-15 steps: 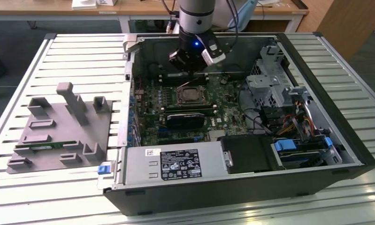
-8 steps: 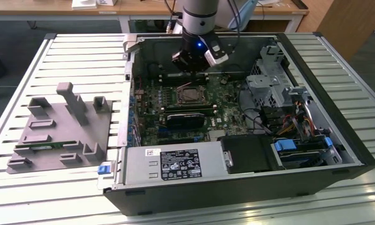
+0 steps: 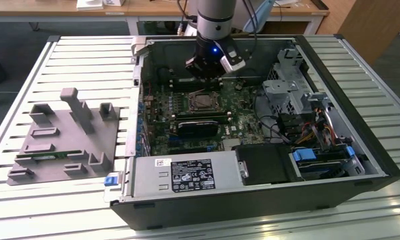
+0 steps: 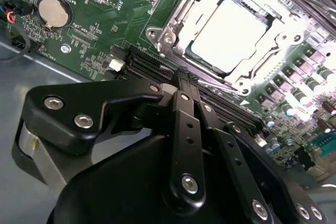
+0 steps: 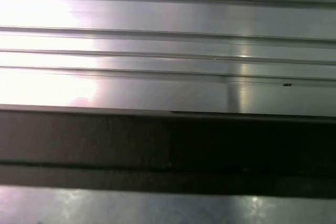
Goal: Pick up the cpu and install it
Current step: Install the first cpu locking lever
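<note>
The cpu [image 4: 230, 34], a shiny silver square, lies flat in the metal-framed socket [image 4: 169, 36] on the green motherboard [image 4: 105, 19]. In the exterior view the cpu [image 3: 201, 101] sits mid-board inside the open computer case [image 3: 360, 165]. My gripper [image 4: 184, 77] hangs above the board, a short way from the socket towards the case's far wall, and touches nothing. Its black fingers [image 4: 187, 124] are pressed together with nothing between them. In the exterior view the gripper [image 3: 210, 76] hovers just behind the socket.
A grey holder block [image 3: 63, 137] with a green memory stick [image 3: 43, 156] lies at the exterior view's left on the slatted table [image 3: 86, 50]. The power supply [image 3: 186, 175], a black module [image 3: 196, 125], drive cage [image 3: 290, 90] and cables [image 3: 307, 130] crowd the case.
</note>
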Robot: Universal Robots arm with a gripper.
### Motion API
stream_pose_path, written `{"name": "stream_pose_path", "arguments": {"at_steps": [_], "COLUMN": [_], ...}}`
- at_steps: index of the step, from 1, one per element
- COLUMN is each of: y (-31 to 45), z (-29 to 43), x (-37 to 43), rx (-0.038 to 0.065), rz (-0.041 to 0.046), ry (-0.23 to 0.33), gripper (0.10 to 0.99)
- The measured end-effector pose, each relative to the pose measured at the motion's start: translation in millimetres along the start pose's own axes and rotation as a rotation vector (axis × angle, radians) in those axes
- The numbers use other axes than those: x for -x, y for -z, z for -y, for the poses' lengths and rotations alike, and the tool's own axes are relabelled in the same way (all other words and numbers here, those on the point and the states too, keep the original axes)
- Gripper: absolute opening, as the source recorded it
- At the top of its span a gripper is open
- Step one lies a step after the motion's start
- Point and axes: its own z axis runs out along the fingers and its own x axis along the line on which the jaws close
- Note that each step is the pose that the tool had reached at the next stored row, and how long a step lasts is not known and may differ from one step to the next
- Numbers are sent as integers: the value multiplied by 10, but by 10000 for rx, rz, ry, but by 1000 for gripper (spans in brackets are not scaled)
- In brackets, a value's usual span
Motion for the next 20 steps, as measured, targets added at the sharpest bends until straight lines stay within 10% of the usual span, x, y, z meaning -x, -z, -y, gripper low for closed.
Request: {"name": "stream_pose_path", "arguments": {"at_steps": [20], "y": [-92], "z": [-1], "x": [10], "rx": [-69], "rz": [-11], "ry": [-2], "gripper": [106]}}
